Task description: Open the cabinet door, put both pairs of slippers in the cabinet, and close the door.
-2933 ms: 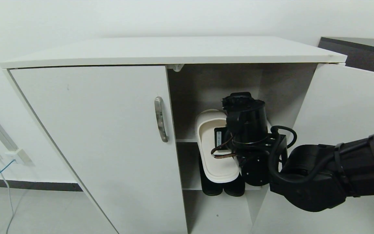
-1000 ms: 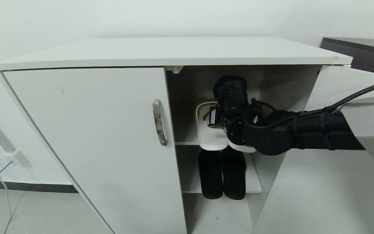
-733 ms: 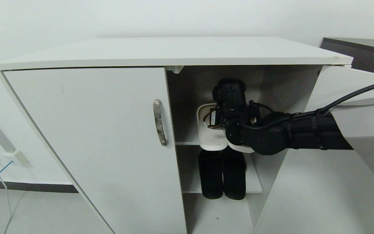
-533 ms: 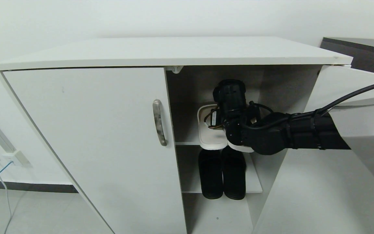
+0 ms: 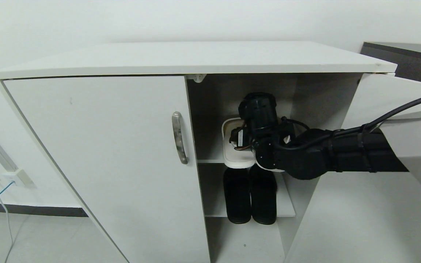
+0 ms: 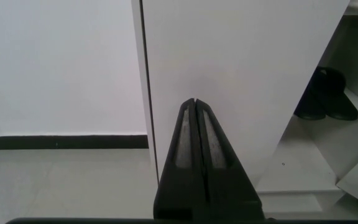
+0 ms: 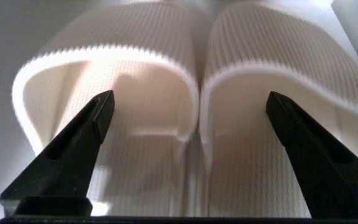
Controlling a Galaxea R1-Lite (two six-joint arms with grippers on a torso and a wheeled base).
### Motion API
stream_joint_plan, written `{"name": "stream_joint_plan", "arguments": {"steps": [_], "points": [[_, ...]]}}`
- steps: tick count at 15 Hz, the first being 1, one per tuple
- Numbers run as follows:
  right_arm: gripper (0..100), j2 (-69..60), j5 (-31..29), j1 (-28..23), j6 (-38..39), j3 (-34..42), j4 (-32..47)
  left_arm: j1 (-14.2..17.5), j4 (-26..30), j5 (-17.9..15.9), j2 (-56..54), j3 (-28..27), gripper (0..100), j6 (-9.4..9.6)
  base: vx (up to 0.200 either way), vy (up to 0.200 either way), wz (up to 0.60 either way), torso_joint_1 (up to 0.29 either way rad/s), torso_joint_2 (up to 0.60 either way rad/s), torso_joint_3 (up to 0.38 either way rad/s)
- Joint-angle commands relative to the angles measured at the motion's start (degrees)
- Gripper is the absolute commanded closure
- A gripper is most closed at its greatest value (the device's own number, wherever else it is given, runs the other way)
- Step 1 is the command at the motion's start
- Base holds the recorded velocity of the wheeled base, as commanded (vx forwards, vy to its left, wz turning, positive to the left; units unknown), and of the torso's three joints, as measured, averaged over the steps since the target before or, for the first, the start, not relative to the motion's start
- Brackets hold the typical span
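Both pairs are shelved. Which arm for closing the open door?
Probably right. The right end effector is open around the white slippers, inside the cabinet beside the open door. The left end effector is shut, facing the closed door.

Matte black throughout. On the right arm (image 5: 342, 155), smooth rounded shells narrowing to a cylindrical wrist (image 5: 261, 109). Bound along the forearm with dark straps (image 5: 363, 149), a thick black cable (image 5: 400, 109). Looped beside the wrist, a thinner black lead (image 5: 294, 121); lower down, a few thin brown wires (image 5: 241, 145). On the right gripper (image 7: 190, 94), two black wedge-shaped fingers (image 7: 73, 155) tapering to blunt tips. On the left gripper (image 6: 195, 104), long black fingers with grey inset panels (image 6: 212, 146).
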Motion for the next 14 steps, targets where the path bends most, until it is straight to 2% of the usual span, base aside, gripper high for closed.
{"name": "stream_joint_plan", "arguments": {"steps": [1,14], "points": [[0,-4.1,0.0,1.4,0.2,3.8,-0.1,0.0,0.0,0.0,0.1,0.0,100,-0.01,0.000,0.000,0.00,0.000,0.00,0.000],[0,-23.0,-0.3,11.4,2.1,26.4,-2.3,0.0,0.0,-0.1,0.1,0.0,100,0.08,0.000,0.000,0.00,0.000,0.00,0.000]]}}
